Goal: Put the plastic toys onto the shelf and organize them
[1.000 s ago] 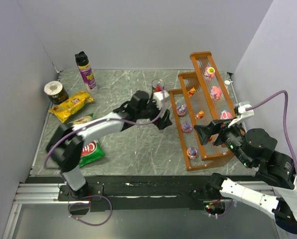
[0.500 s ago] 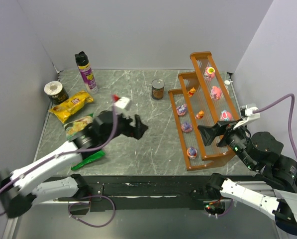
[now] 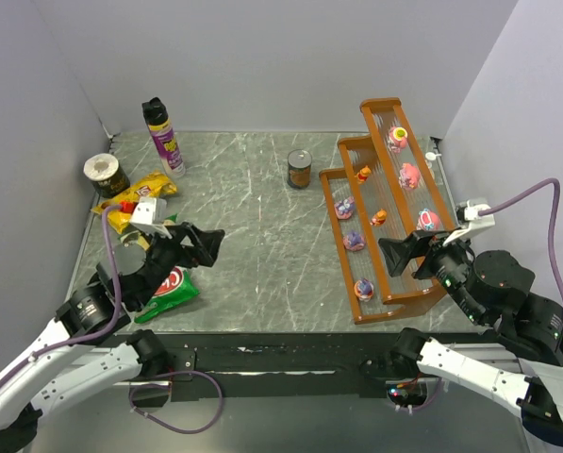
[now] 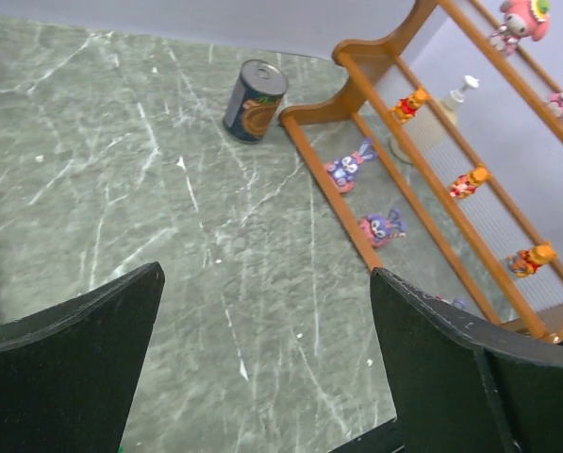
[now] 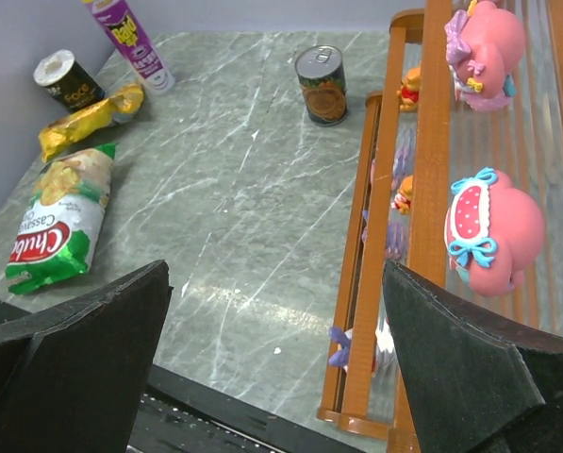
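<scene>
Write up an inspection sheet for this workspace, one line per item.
Surface: grey-green marbled tabletop, no spill seen.
Job's things: wooden shelf stands at the right. Plastic toys stand on all three tiers, and none is seen loose on the tabletop.
Clutter: tin can by the shelf's far corner. Spray can, dark canister, yellow snack bag and green chips bag are at the left.
End effectors: left end effector is open and empty, near the chips bag. Right end effector is open and empty, at the shelf's near end.
Cables: right purple cable arcs from the right wrist. Left purple cable runs along the left arm.
Surroundings: plain grey walls, a white pump bottle behind the shelf.
</scene>
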Motion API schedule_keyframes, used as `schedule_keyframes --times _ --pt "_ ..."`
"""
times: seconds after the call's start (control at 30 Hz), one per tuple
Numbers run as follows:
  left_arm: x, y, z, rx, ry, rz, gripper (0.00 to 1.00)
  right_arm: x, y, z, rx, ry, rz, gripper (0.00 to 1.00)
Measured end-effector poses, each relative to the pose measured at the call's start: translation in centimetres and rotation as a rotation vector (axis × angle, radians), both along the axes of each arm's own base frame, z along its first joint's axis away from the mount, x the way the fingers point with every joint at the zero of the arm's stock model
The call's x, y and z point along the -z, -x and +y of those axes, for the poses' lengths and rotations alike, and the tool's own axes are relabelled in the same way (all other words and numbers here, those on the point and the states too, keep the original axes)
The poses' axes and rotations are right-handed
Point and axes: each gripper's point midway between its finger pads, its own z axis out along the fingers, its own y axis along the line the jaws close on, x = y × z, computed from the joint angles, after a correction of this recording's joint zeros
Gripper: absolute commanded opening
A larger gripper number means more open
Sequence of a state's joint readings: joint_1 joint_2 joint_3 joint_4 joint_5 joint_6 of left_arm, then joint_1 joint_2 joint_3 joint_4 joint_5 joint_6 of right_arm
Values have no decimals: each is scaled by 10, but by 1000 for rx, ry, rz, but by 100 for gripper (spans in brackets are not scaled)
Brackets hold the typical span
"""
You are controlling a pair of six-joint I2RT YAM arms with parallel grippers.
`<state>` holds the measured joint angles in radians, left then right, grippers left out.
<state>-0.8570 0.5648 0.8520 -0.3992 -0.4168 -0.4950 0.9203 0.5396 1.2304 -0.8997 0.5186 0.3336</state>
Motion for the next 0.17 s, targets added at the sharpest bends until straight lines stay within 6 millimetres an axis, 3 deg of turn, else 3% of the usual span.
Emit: schedule_keyframes --times 0.17 --pt "-1 4 9 -14 -1 -5 96 0 0 -3 13 4 -1 100"
